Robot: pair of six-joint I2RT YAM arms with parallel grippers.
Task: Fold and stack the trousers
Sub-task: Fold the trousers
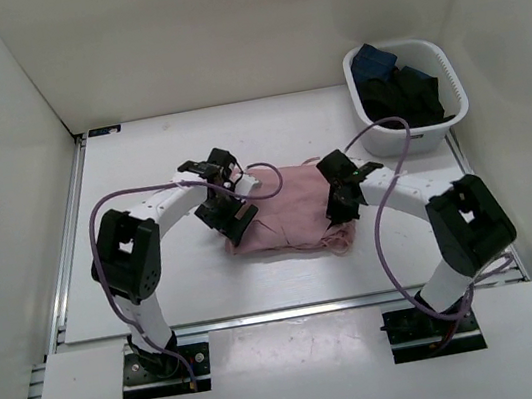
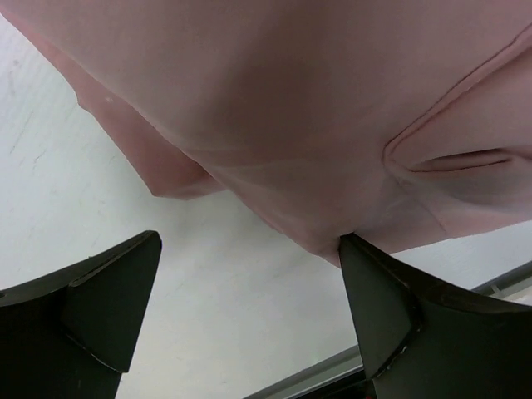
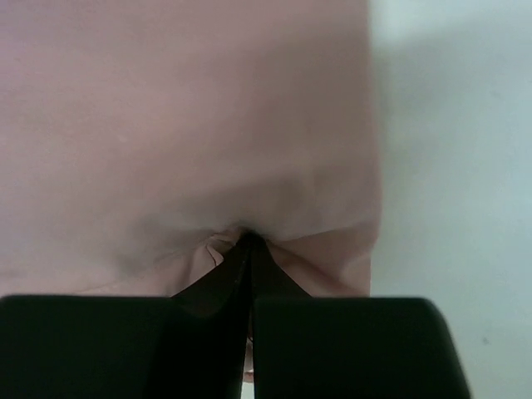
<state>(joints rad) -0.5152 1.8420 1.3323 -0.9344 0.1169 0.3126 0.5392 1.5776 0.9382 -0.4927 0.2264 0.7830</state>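
The dusty-pink trousers (image 1: pixel 288 208) lie folded in a flat bundle on the white table between my two arms. My left gripper (image 1: pixel 231 217) stands open at the bundle's left edge; in the left wrist view its right fingertip (image 2: pixel 366 266) touches the hem of the trousers (image 2: pixel 316 108) and bare table shows between the jaws. My right gripper (image 1: pixel 341 210) is at the bundle's right side, shut on the pink fabric; the right wrist view shows the trousers (image 3: pixel 183 125) puckering around the closed fingertips (image 3: pixel 247 249). A thin drawstring (image 1: pixel 337 242) trails at the near right edge.
A white basket (image 1: pixel 413 132) holding dark clothes stands at the back right of the table. White walls enclose the table on three sides. A metal rail (image 1: pixel 63 262) runs along the table's left edge.
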